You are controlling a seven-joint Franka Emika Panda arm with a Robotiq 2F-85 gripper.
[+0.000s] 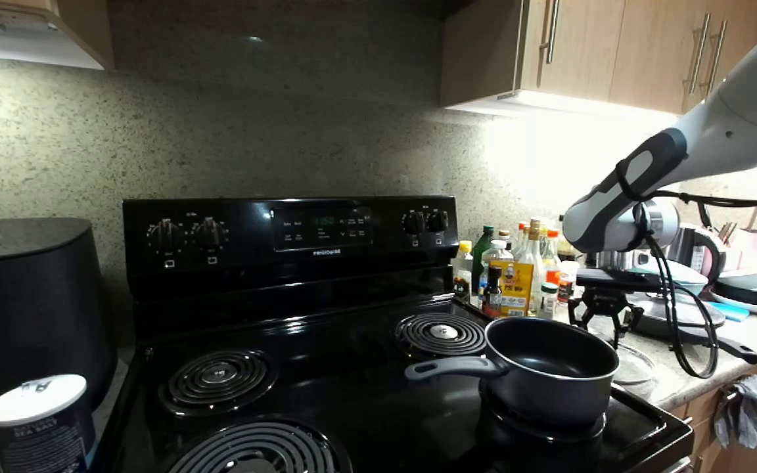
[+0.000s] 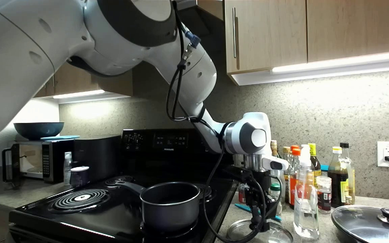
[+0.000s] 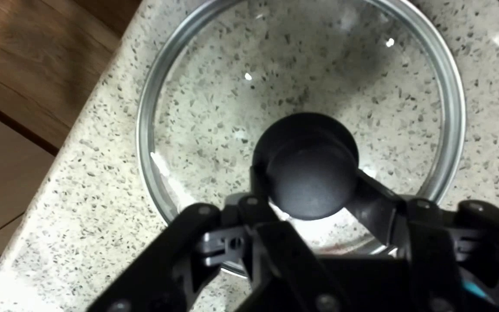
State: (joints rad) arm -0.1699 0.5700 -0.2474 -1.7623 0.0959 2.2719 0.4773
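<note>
one glass lid [image 3: 293, 97] seems to lie flat on the table [image 3: 98, 182], at about 4 o'clock from the pot [image 2: 171, 214] in an exterior view. the tool [image 3: 310, 184] is clamped on its black knob [image 3: 312, 173], fingers [image 3: 373, 206] at roughly 8 and 4 o'clock in the wrist view. it should handle stiff, fairly light, slick and breakable, so the knob looks the safest hold.

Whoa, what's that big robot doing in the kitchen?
A robot arm has its claw closed on the black knob of a round glass lid. The lid is lying on the speckled counter, next to the stove. A dark gray pot sits on the stove with no lid on top.
</note>
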